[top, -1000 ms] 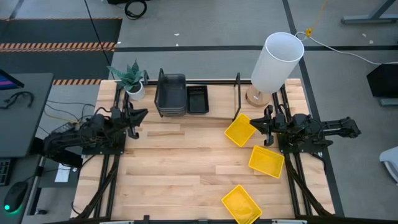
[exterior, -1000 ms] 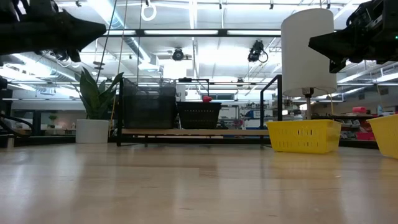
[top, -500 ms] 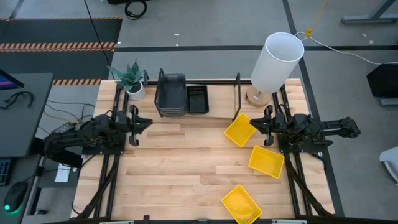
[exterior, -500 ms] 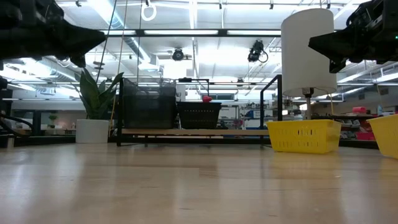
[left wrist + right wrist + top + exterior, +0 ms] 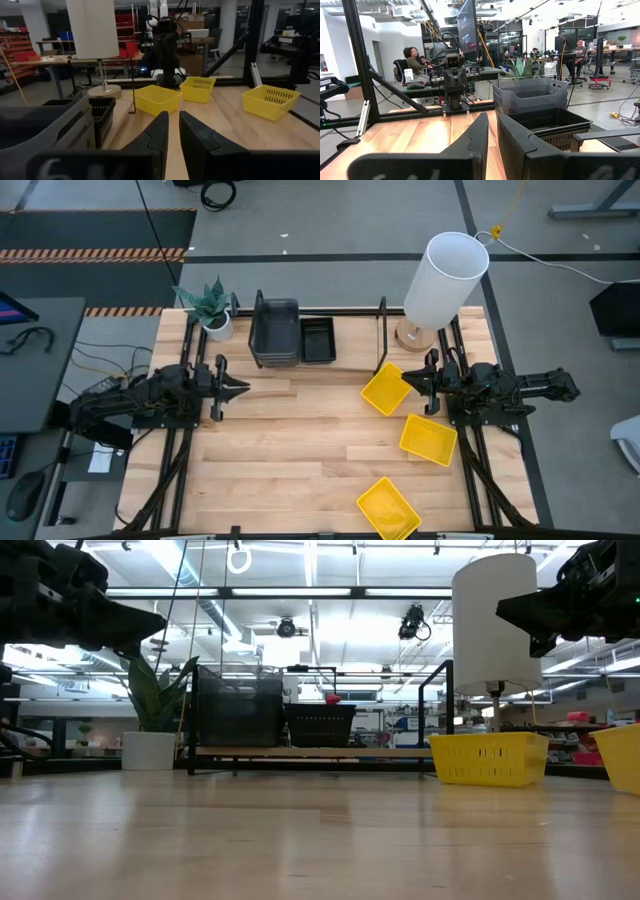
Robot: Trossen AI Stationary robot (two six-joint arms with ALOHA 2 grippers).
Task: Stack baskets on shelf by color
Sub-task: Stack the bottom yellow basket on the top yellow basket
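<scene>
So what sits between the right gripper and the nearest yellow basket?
Nothing: in the high view, the tips of the right gripper overlap the edge of the yellow basket beside it.

The wooden worktop [image 5: 290, 450] held a black wire shelf [image 5: 383, 330] at the back. On it too were three yellow baskets [image 5: 385, 389] [image 5: 428, 439] [image 5: 388, 508], a small plant pot [image 5: 216, 325] and a tall white lamp [image 5: 443, 280].

On the shelf sat grey baskets [image 5: 274, 332] beside black ones [image 5: 318, 339].
</scene>
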